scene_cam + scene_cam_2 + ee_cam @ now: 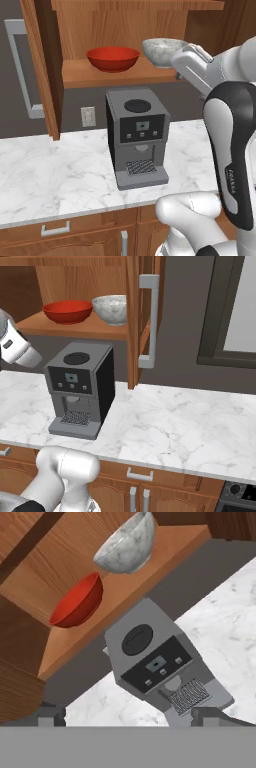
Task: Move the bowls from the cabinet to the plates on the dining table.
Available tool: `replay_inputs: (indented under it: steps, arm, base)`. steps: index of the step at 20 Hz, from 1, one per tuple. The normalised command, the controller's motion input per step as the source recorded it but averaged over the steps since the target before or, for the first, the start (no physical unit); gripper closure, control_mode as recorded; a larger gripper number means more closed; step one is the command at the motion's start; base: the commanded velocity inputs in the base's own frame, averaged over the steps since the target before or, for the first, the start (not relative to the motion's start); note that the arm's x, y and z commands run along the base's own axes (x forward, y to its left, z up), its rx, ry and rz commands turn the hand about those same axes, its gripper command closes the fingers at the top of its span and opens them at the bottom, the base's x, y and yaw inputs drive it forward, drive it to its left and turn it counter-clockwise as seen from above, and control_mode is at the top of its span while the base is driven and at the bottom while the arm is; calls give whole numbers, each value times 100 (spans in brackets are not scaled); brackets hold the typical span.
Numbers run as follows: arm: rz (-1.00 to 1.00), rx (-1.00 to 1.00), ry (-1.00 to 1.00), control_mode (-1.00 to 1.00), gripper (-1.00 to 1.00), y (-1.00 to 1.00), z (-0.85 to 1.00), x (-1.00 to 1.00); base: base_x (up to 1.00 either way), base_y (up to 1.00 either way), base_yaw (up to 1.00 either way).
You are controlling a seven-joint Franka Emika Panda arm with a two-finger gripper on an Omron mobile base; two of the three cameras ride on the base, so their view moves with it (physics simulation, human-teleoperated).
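- The end effector [129,717] has its two small dark fingertips [50,716] spread wide apart, released, with nothing between them; in the hand view it hangs in front of the coffee machine, apart from it.
- The coffee machine [160,669] is a boxy grey and black block with a round dark lid on top, a dark panel with a small display and pale buttons, and a ribbed metal drip grate at its foot; no lettering on it can be read.
- Above the coffee machine, the wooden shelf [120,74] of the cabinet [42,65] is smooth reddish-brown wood with visible grain; the cabinet door stands open, carrying a tall grey metal bar handle [150,321].
- The red bowl [113,58] sits on that shelf, glossy, wide and shallow, above the coffee machine's left side.
- The marbled bowl [161,51] stands just beside it, grey-white, mottled and a little deeper, above the coffee machine's right side.
- The coffee machine stands on the bench [55,170], white marble with grey veining, over wooden drawers.
- A pale wall socket [88,116] sits just left of the coffee machine.
- The arm's dark forearm bears small white lettering, reading FRANKA.
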Motion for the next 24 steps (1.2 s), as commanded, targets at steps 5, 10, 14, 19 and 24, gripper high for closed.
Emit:
replay_inputs:
  steps: [5, 10, 14, 19, 24]
  arm:
    - [-9, 10, 0, -100, -100, 0, -2, 32]
    - [-5, 11, 0, -100, -100, 3, -3, 33]
    - [0, 9, 0, -100, -100, 3, -9, 35]
    - [0, 6, 0, -100, -100, 3, -9, 38]
    - [0, 1, 0, -100, -100, 10, -4, 44]
  base:
    - [0, 0, 0]
    - [0, 0, 0]
    - [0, 0, 0]
    - [0, 0, 0]
    - [0, 0, 0]
